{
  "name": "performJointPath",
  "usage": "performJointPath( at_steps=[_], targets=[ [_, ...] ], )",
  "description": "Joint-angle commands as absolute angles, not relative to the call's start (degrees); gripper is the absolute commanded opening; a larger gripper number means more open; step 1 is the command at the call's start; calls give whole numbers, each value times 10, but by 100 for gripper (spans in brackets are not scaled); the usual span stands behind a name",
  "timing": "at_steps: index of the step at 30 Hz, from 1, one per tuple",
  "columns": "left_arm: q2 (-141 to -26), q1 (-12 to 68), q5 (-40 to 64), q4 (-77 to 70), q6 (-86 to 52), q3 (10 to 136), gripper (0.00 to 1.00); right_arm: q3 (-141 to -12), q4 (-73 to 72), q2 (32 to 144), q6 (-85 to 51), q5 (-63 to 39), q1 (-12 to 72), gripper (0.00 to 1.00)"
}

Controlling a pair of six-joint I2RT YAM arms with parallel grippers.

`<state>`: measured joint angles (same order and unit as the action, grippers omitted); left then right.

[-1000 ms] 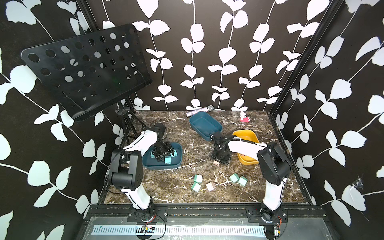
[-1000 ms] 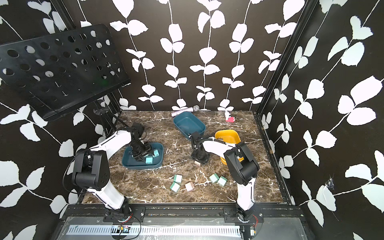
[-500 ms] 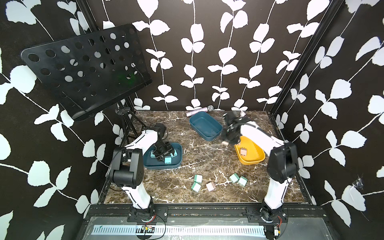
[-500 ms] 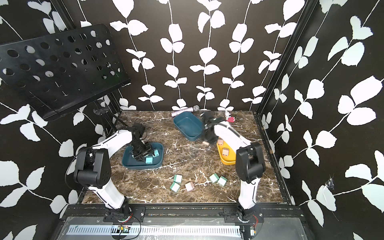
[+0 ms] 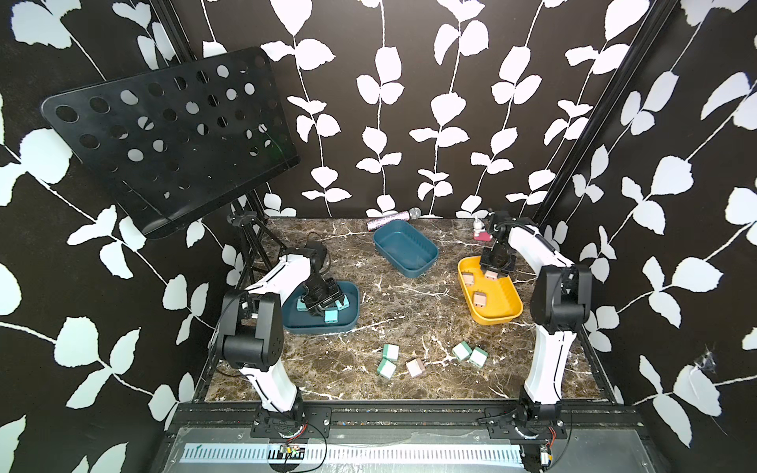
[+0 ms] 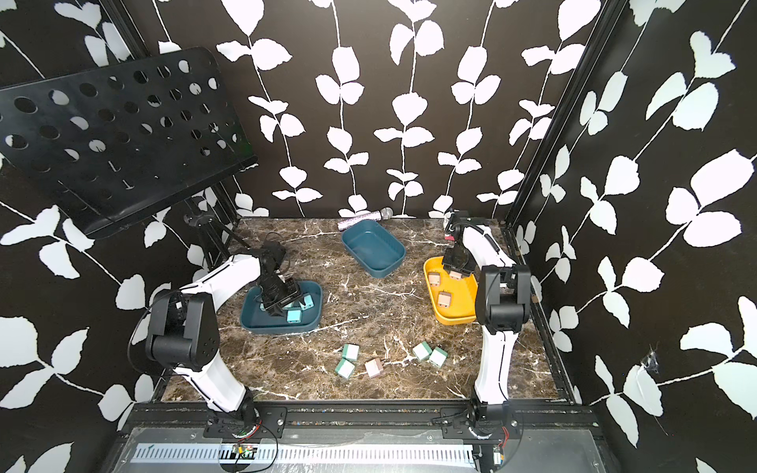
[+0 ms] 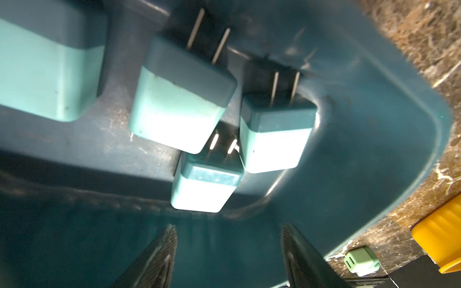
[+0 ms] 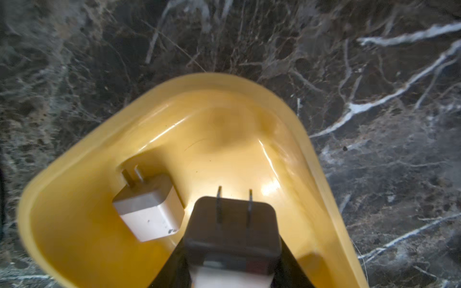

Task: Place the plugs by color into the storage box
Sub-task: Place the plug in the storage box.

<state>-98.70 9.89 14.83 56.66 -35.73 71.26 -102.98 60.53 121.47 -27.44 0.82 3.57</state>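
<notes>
Over the far end of the yellow tray [image 5: 508, 315], the right hand [image 5: 497, 264] is clamped on a pinkish beige plug [image 8: 232, 224], with a finger on either flank. The plug hangs clear of the tray floor. Another beige plug [image 8: 149, 207] lies just beside it, and a third [image 5: 479, 299] lies nearer the tray's middle.

The main risk is the drop. The prongs point level, so if the hand lets go from here the plug would likely land on its flat side. It could fall onto its neighbour or against the curved end wall. Going lower before release could press the plug into the plastic or shove the tray across the worktop [image 5: 409, 311].

The held plug's long axis, body to prongs, runs level, across the fingers. Its prongs point towards the tray's end wall.

The left hand [image 7: 228, 239] sits in the near teal tray [image 5: 319, 327], fingers apart with nothing between them. Four light blue plugs [image 7: 179, 104] lie ahead of it. Four green plugs [image 5: 390, 351] and one beige plug [image 5: 415, 367] wait unsorted on the worktop.
</notes>
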Motion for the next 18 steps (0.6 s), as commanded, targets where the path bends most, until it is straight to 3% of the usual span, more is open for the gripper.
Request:
performJointPath(
  at_steps=[1, 13, 18],
  targets=[
    [-976, 102, 149, 595, -347, 726, 69, -1054, 620, 1246, -248, 1, 31, 43],
    [-959, 102, 139, 626, -344, 737, 69, -1042, 597, 1296, -234, 23, 28, 49],
    [-956, 102, 137, 633, -342, 739, 69, -1058, 606, 1282, -241, 11, 26, 71]
  ],
)
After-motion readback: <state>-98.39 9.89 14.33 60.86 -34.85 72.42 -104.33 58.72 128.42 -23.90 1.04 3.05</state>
